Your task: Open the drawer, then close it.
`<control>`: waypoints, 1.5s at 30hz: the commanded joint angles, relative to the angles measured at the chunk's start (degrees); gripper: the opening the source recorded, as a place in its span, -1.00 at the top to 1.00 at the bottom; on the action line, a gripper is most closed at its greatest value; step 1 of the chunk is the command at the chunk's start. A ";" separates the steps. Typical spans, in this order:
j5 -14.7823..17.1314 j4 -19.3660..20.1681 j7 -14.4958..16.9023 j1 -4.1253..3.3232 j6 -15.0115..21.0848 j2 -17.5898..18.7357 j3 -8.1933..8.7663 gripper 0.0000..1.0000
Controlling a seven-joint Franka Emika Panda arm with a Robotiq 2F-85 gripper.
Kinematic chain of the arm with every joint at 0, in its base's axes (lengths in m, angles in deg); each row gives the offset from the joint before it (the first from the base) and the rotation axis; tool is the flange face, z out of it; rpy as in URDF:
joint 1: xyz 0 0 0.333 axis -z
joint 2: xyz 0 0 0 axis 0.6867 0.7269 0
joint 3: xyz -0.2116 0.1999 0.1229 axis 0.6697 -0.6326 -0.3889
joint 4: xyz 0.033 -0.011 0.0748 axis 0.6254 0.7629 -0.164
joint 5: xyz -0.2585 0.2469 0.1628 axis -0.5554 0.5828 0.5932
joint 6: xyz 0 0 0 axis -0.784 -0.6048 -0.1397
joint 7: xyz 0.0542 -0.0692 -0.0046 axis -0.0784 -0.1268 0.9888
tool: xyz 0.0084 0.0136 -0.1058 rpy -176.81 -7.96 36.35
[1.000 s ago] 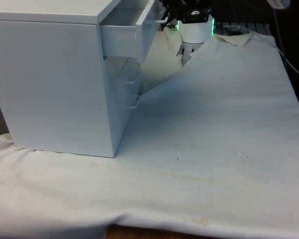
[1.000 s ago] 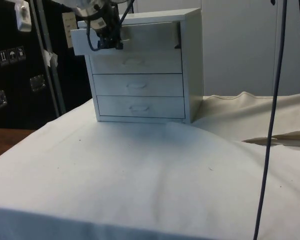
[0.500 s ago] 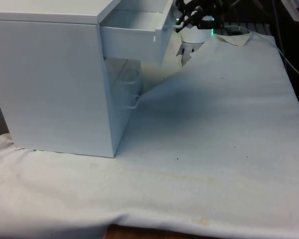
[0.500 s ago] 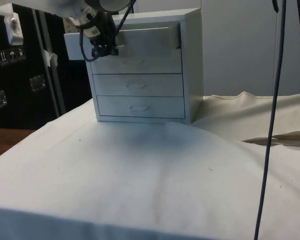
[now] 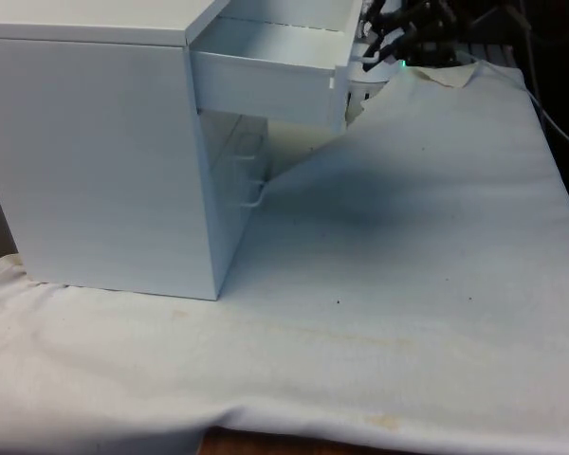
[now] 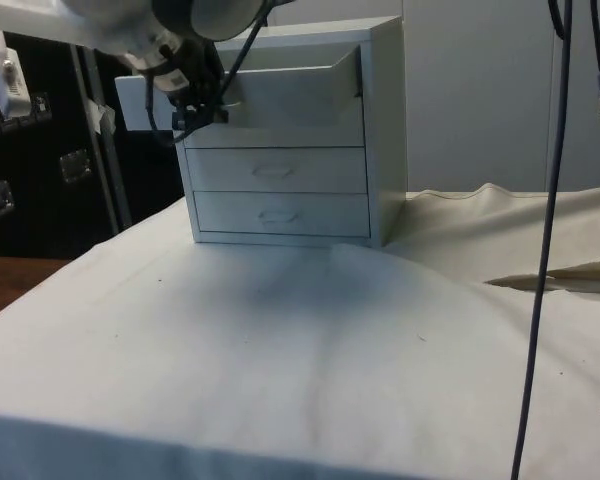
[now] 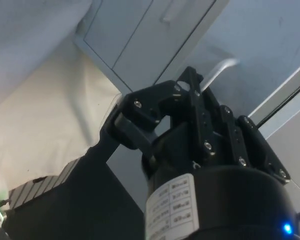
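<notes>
Pulling appears the step in hand: gripper (image 6: 192,112) clamped on the handle (image 7: 217,71) of the top drawer (image 5: 266,81), which stands well out of the chest (image 5: 95,142) toward three o'clock in the front view. Next call: keep pulling it out squarely.

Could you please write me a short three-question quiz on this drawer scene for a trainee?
1. True or false: the top drawer of the white chest of drawers is pulled out.
2. What does the black two-finger gripper hold: A) the top drawer's metal handle, B) the white cloth, C) nothing?
3. How many drawers below the top one are shut in the side view?

Key: 1 true; 2 A; 3 three.
</notes>
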 commanded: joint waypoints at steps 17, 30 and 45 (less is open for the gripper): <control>-1.49 -4.47 -2.06 -0.80 -5.73 3.04 -2.92 1.00; -2.58 -5.56 -2.52 -0.80 -7.45 4.01 -3.44 1.00; -2.75 -5.33 -2.58 -0.57 -7.33 3.95 -3.38 0.63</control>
